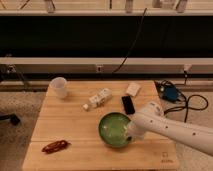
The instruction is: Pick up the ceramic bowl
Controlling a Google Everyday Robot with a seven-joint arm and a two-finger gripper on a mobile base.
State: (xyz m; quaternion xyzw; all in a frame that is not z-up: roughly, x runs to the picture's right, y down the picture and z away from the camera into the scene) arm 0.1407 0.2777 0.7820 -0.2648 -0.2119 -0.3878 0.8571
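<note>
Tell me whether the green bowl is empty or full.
Empty: the ceramic bowl shows only a pale, glossy inside. The gripper is shut on its right rim.

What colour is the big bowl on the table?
The ceramic bowl is green, darker-rimmed; the shut gripper is at its right edge. Camera view.

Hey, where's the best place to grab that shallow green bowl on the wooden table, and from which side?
Probably the thin rim of the round, shallow, glossy green ceramic bowl, pinched at its right edge from above: it sits upright, open side up, and looks too wide to span. The robot's two-finger gripper is shut right at that edge.
</note>
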